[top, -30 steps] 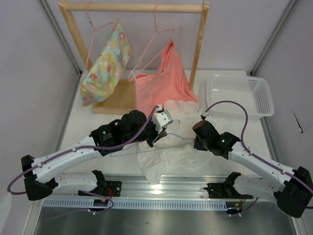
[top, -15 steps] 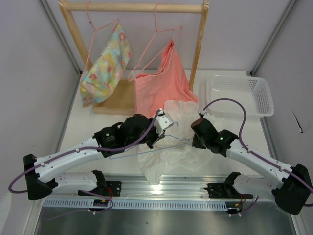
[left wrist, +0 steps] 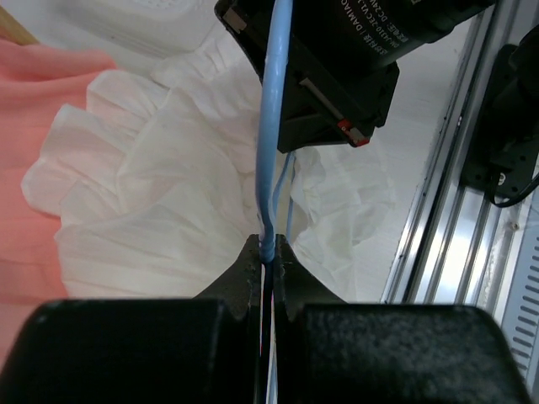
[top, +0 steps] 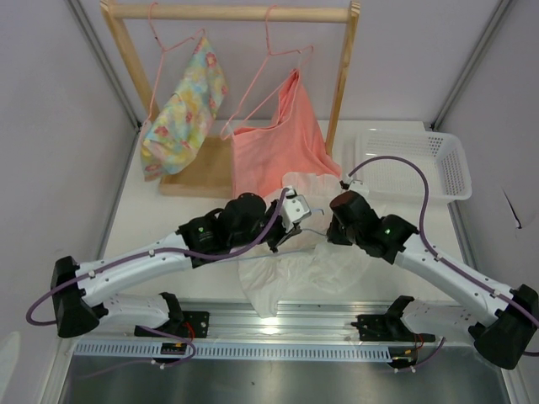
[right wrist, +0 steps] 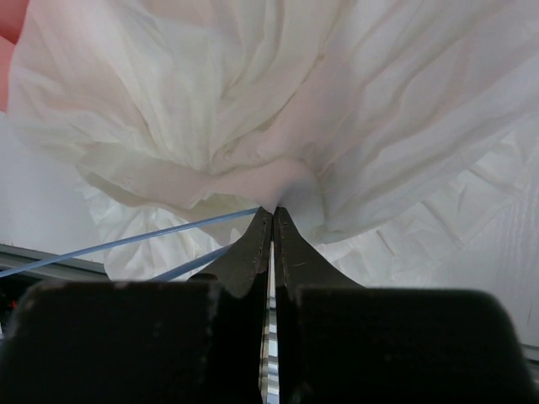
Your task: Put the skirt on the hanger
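Note:
The white skirt (top: 295, 268) lies bunched on the table between the two arms; it also shows in the left wrist view (left wrist: 160, 219) and the right wrist view (right wrist: 278, 101). My left gripper (top: 290, 220) is shut on the light blue wire hanger (top: 296, 238), whose wire (left wrist: 271, 126) runs straight up from the jaws (left wrist: 267, 246). My right gripper (top: 333, 229) is shut on a pinched fold of the skirt (right wrist: 290, 189), lifted off the table. Two strands of the hanger (right wrist: 126, 244) pass just left of the right fingers.
A wooden rack (top: 232, 13) at the back holds pink hangers with a floral garment (top: 181, 114) and a salmon garment (top: 282, 143). A white basket (top: 413, 164) stands at the back right. A metal rail (top: 278, 324) runs along the near edge.
My left gripper has carried the hanger to the right, toward the right gripper. My right gripper has moved slightly left and back with the skirt, so the two grippers are now close together.

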`<state>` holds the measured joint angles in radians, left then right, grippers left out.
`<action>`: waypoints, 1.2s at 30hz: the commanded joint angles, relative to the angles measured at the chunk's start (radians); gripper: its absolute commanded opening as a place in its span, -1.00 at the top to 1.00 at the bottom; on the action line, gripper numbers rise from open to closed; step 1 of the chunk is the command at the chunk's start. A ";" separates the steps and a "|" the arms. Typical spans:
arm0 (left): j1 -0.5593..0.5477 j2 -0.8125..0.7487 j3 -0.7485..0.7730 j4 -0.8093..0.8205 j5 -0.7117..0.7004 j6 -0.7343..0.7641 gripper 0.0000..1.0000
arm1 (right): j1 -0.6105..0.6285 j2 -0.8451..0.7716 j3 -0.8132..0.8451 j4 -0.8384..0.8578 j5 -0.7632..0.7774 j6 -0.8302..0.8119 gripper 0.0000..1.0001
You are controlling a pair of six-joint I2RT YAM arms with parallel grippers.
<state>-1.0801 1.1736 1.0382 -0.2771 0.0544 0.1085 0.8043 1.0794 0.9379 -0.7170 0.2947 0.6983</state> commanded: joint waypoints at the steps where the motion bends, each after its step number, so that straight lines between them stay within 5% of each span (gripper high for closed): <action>1: 0.017 0.040 -0.015 0.183 0.087 -0.019 1.00 | 0.012 -0.003 0.062 -0.016 -0.019 -0.032 1.00; 15: 0.131 0.218 -0.076 0.510 0.199 -0.225 1.00 | 0.033 -0.079 0.006 0.013 -0.046 -0.002 1.00; 27: 0.129 0.317 -0.052 0.530 0.354 -0.285 1.00 | 0.033 -0.061 -0.011 0.010 0.058 -0.043 0.99; 36: 0.124 0.389 -0.069 0.555 0.415 -0.314 1.00 | 0.033 -0.064 -0.042 0.059 0.067 -0.141 0.35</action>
<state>-0.9504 1.5360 0.9588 0.2245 0.3897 -0.1780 0.8322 1.0203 0.8902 -0.7174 0.3111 0.6041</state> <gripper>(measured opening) 0.041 0.304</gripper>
